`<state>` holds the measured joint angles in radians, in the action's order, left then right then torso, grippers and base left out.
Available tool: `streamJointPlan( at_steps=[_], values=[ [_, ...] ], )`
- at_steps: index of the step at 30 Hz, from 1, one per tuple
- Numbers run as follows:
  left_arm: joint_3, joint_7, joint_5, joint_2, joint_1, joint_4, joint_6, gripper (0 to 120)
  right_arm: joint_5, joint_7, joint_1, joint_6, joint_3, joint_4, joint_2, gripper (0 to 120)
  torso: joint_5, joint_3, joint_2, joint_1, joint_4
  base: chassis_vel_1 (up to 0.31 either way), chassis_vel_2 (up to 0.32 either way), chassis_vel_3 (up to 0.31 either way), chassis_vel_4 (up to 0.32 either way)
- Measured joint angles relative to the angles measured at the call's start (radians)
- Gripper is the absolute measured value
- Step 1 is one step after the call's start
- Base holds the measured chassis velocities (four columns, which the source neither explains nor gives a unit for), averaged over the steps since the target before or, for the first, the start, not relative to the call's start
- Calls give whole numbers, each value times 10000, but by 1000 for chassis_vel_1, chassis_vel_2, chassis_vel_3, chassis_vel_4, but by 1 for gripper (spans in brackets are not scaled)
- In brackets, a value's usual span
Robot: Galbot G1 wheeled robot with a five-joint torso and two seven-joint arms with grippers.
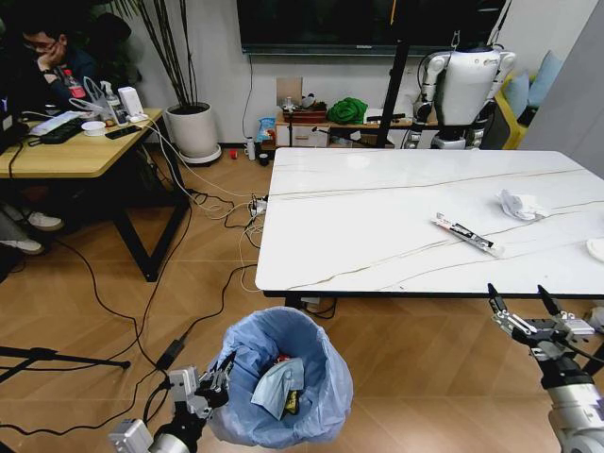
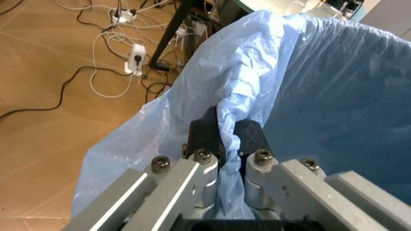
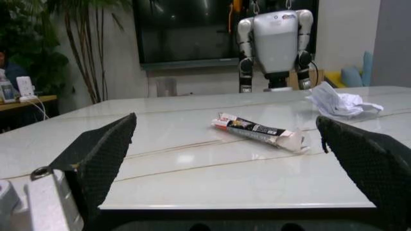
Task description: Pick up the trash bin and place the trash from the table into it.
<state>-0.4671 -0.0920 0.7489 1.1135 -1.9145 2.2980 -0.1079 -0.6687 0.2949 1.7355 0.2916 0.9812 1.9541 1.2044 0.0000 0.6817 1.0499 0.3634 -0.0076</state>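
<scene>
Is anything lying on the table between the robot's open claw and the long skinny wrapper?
No. In the right wrist view, bare white table stretches from the open right gripper to the long wrapper.

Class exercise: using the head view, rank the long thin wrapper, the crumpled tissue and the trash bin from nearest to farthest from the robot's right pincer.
Measured from the open right pincer, just off the table's near edge:
1. Long thin wrapper, on the table just beyond the pincer.
2. Crumpled tissue, farther back on the table, toward its right end.
3. Trash bin, up off the floor toward the robot's left, held by the left pincer.
</scene>
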Motion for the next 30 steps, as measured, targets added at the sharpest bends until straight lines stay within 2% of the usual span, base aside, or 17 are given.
streamJointPlan(
  at_steps=[15, 30],
  values=[
    [-35, 16, -157, 74, -202, 150, 61, 0, -201, 136, 275, 103, 62, 192, 132, 100, -1, 0, 0, 0, 0, 0, 0, 0, 0],
    [6, 58, -289, 194, -241, 154, 91, 0, -325, 180, 339, 142, 98, 184, 140, 100, -3, 0, 0, -2, -1, -57, -60, 63, 59]
  ],
)
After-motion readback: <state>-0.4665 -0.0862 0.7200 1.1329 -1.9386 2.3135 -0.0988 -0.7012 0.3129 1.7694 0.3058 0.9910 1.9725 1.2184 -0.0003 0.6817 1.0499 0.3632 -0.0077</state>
